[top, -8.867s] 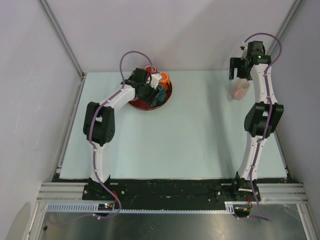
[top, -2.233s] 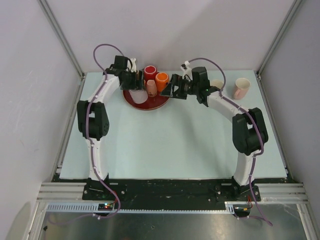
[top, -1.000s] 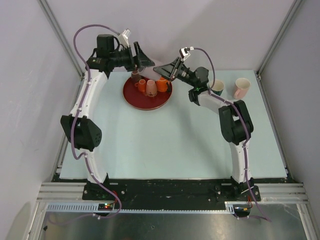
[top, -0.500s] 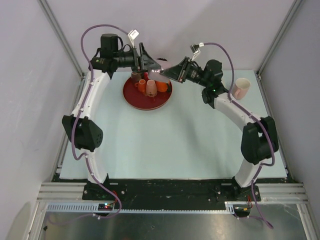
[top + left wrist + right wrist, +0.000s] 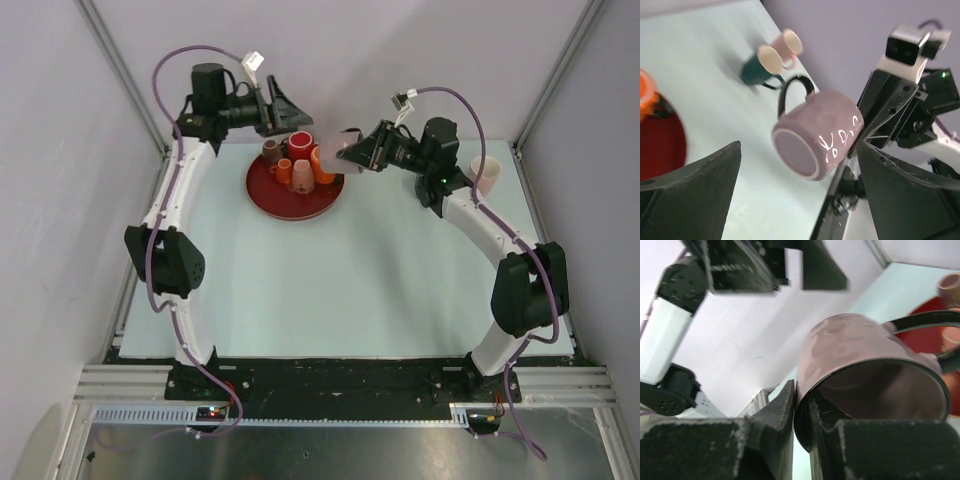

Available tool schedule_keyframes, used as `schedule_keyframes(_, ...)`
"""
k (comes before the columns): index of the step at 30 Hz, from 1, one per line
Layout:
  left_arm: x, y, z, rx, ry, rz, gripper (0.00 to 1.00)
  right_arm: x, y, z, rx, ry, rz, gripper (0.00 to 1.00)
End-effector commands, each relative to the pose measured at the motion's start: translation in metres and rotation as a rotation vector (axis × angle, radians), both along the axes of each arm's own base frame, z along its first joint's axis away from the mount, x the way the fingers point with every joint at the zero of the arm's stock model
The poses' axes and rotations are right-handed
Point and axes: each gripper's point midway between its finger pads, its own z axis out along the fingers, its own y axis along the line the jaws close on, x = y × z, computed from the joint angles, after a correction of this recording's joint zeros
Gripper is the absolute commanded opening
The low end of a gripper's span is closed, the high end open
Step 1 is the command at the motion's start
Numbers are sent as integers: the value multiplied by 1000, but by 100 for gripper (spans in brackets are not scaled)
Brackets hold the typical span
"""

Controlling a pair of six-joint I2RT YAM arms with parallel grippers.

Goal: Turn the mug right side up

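The pale desk [image 5: 350, 270] is the biggest thing; the left arm [image 5: 170, 200] stands tall and bends over the back; the right arm [image 5: 480, 215] stretches up and leans left; a red plate [image 5: 296, 200] sits at the back of the desk; the right hand [image 5: 362, 152] pinches the rim of the pink mug [image 5: 817, 135], which hangs in the air on its side beside the plate's right edge, black handle up; the left hand [image 5: 290, 113] has its fingers spread wide, facing the mug's bottom, not touching it.
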Motion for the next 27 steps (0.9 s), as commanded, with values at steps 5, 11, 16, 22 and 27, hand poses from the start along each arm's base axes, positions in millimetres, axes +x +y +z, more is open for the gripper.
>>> schedule_keyframes(5,39,48,33,-6,-142,200,100,-6,-37,30,-62,-111,-87,0)
schedule_keyframes(11,50,82,6,238,-241,370,100,17,-114,-13,-543,-7,-468,0)
schedule_keyframes(16,50,119,-36,480,-253,470,100,14,-246,-66,-959,265,-814,0)
schedule_keyframes(22,40,129,-59,563,-244,465,100,11,-352,-119,-1047,548,-952,0)
schedule_keyframes(27,37,130,-67,582,-239,457,100,30,-412,-168,-1006,704,-1001,0)
